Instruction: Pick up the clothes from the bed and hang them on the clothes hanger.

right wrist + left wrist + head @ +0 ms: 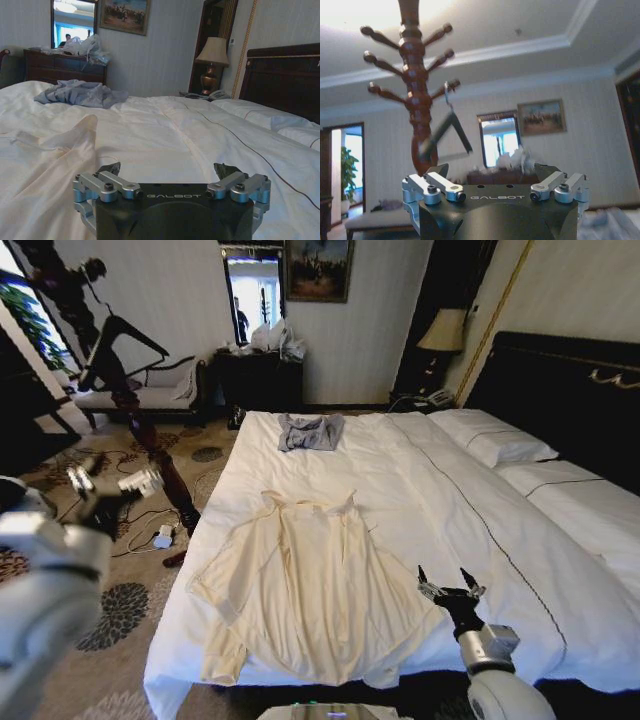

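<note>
The pale cream clothes (pixel 300 590) lie spread flat, collar away from me, on the near part of the bed (pixel 450 500). In the right wrist view the cloth (pixel 50 165) lies beside the gripper. My right gripper (pixel 450 585) hovers open and empty just right of the garment's lower edge, low over the duvet; its fingers (pixel 110 167) stand wide apart. My left gripper (pixel 110 485) is off the bed's left side, over the carpet, open and empty (pixel 492 172). It faces a wooden coat stand (pixel 415 85), where the black clothes hanger (pixel 447 132) hangs from a peg.
A smaller grey garment (pixel 310 430) lies at the far end of the bed. White pillows (pixel 495 445) rest against the black headboard (pixel 570 390). The coat stand's post (pixel 150 440) rises from the carpet left of the bed, with cables (pixel 150 525) by its foot. A dresser (pixel 260 375) and bench (pixel 150 395) line the far wall.
</note>
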